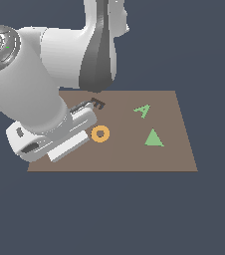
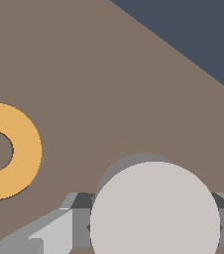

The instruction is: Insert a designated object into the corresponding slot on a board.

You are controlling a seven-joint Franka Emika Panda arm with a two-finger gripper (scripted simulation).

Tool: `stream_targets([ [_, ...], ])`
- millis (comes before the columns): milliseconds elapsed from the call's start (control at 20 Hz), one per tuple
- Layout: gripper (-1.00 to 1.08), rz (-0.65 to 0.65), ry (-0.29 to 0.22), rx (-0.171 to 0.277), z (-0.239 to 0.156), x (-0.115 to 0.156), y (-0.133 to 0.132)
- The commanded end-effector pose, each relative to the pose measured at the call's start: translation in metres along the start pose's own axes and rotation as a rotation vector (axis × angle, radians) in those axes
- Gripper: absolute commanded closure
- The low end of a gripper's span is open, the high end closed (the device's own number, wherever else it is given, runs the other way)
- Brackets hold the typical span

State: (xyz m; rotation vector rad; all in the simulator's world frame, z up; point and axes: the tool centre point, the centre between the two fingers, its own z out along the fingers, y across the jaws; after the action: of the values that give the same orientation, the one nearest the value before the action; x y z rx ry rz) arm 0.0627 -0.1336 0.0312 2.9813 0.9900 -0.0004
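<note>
Gripper (image 2: 153, 228) is clamped on the disc (image 2: 154, 208), fingers (image 2: 82, 225) pressing each side, held low over the board (image 1: 134, 154) near its left part in the exterior view, just beside the ring (image 1: 100, 134). The round slot isn't visible, likely hidden under the arm. Risk, as I judge it: disc comes down off-centre, catches the rim and tilts, or bumps the ring. Count: one disc, one ring, one triangle (image 1: 154, 138), one green A (image 1: 142, 110), one E recess (image 1: 98, 104).
</note>
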Motion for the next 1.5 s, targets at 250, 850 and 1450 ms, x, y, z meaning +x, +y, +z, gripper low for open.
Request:
stream_targets([
  [250, 1.08, -0.003, 0.000, 0.001, -0.002, -0.001, -0.001],
  [850, 1.08, -0.072, 0.000, 0.000, -0.004, -0.026, -0.018],
  [1450, 1.08, -0.190, -0.001, 0.000, -0.009, -0.072, -0.041],
])
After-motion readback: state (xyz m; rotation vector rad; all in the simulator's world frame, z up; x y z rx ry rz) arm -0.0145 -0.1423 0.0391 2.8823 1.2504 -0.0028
